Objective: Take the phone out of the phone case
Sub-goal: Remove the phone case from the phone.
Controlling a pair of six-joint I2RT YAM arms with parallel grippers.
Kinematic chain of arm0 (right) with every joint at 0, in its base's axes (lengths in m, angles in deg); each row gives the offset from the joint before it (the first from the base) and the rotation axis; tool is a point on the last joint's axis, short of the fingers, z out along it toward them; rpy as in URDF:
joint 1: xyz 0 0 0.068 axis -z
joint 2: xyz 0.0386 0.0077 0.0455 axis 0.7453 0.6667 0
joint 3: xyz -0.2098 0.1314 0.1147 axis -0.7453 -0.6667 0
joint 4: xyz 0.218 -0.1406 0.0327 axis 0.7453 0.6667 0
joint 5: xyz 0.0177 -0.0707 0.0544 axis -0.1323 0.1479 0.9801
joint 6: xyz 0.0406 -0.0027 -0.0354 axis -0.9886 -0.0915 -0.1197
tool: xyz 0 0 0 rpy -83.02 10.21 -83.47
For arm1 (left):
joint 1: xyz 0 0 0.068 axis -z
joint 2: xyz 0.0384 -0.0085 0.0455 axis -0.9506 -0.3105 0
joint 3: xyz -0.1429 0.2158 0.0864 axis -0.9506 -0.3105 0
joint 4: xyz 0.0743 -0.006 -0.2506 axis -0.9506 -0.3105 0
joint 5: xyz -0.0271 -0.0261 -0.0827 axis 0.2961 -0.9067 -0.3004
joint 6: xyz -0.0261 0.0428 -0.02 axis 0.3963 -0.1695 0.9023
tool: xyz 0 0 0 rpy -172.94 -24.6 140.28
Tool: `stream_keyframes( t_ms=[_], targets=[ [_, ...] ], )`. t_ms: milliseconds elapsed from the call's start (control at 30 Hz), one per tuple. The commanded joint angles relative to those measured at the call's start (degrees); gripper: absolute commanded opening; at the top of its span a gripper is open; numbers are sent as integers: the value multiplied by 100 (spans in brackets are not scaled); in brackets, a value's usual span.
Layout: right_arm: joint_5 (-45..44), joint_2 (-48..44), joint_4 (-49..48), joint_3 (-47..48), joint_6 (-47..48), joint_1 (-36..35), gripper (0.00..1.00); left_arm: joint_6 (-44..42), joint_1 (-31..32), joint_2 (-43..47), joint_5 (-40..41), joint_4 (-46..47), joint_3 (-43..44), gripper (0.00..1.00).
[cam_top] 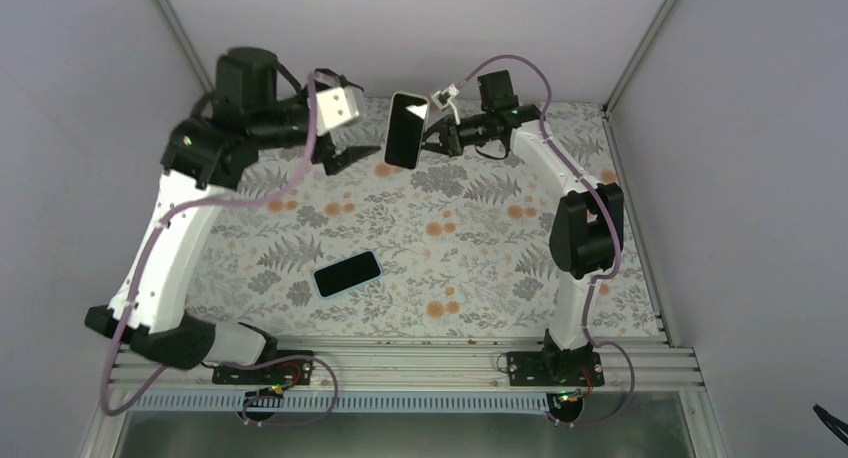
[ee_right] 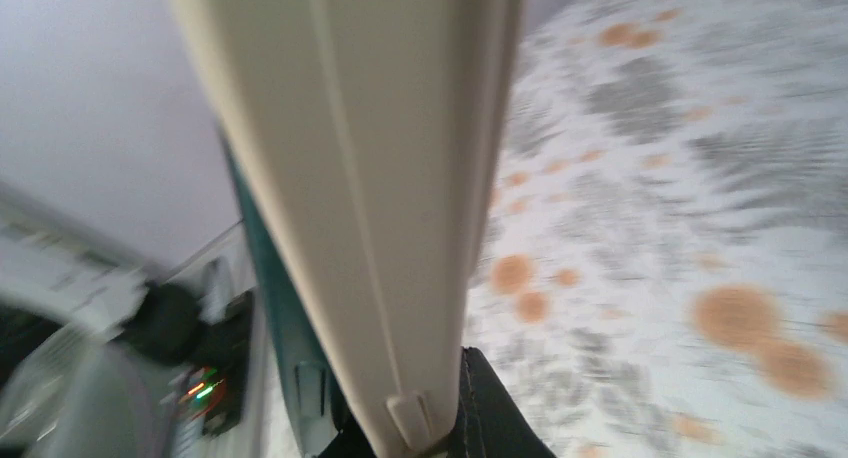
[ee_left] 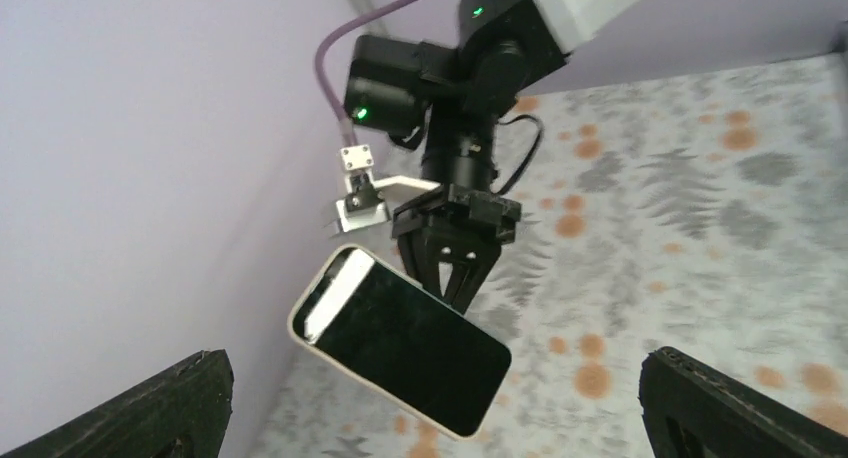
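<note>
A phone with a black screen in a cream case point(cam_top: 405, 128) is held up in the air at the back of the table. My right gripper point(cam_top: 432, 138) is shut on its right edge. In the left wrist view the cased phone point(ee_left: 400, 353) hangs tilted below the right gripper point(ee_left: 455, 268). In the right wrist view the cream case edge point(ee_right: 370, 178) fills the frame, with a teal strip point(ee_right: 285, 318) beside it and a black finger point(ee_right: 495, 408) against it. My left gripper point(cam_top: 345, 160) is open and empty, just left of the phone, not touching it; its fingertips point(ee_left: 195, 403) show at the bottom corners.
A second phone with a pale blue rim point(cam_top: 347, 274) lies screen up on the flower-patterned cloth point(cam_top: 480, 238) near the middle. Grey walls close the left, back and right sides. The aluminium rail point(cam_top: 400, 363) runs along the near edge.
</note>
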Motion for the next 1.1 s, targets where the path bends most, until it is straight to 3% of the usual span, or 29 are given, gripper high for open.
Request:
stream_keyframes(
  t_ms=[0, 133, 233, 333, 533, 767, 1067],
  targets=[
    [-1588, -259, -1790, 215, -1625, 107, 3, 315, 788, 512, 2815, 2706, -1998, 100],
    [-2615, -440, -2083, 420, -1985, 76, 3, -179, 1433, 504, 4678, 5080, -3826, 100],
    [-3020, -374, -1879, 700, -2285, 57, 3, -167, 1519, 327, 4977, 6314, -4513, 100],
    [-3398, -390, -1756, 731, -2306, 24, 3, -13, 1550, 19, 5060, 7018, -4653, 100],
    [-3554, -608, -1847, 442, -2387, 24, 3, 241, 1551, -550, 4982, 7372, -4349, 100],
    [-3563, -707, -1962, 319, -2507, 23, 3, 541, 1547, -1028, 4528, 6867, -3853, 100],
    [-3477, -801, -2099, 213, -2588, 11, 3, 612, 1543, -1403, 4652, 6887, -3631, 100]
  ],
)
